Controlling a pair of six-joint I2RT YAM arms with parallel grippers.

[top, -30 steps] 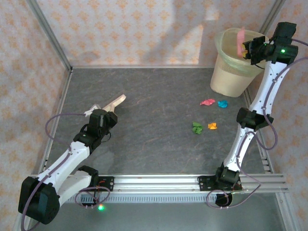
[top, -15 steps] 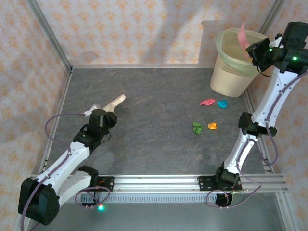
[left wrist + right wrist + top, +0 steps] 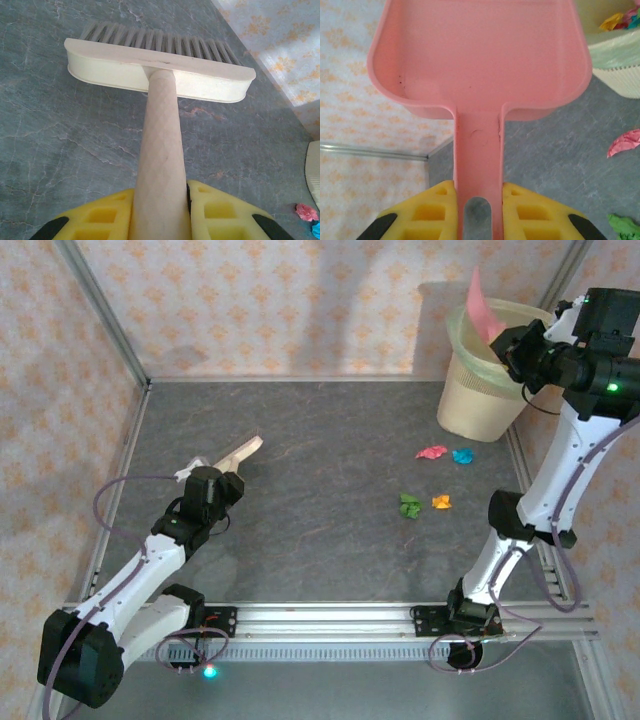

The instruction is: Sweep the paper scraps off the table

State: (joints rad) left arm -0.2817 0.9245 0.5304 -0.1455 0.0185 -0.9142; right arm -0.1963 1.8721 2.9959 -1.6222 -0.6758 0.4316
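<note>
Several paper scraps lie on the table (image 3: 300,540) at the right: pink (image 3: 431,452), blue (image 3: 462,455), green (image 3: 409,506) and orange (image 3: 441,502). My left gripper (image 3: 224,480) (image 3: 162,195) is shut on the handle of a cream brush (image 3: 243,449), whose head (image 3: 160,75) is held up above the table at the left, far from the scraps. High at the back right, my right gripper (image 3: 512,340) (image 3: 478,192) is shut on the handle of a pink dustpan (image 3: 483,302) (image 3: 480,55). The pan stands tilted up over the bin's rim and looks empty.
A cream waste bin (image 3: 478,390) stands in the back right corner, with coloured scraps inside (image 3: 620,20). Patterned walls and aluminium rails (image 3: 330,615) close in the table. Pink (image 3: 625,142) and green (image 3: 625,225) scraps lie below the pan.
The right arm has risen and swung back, turning the pink dustpan up from inside the bin to stand above its rim. The left arm and brush have not moved.
</note>
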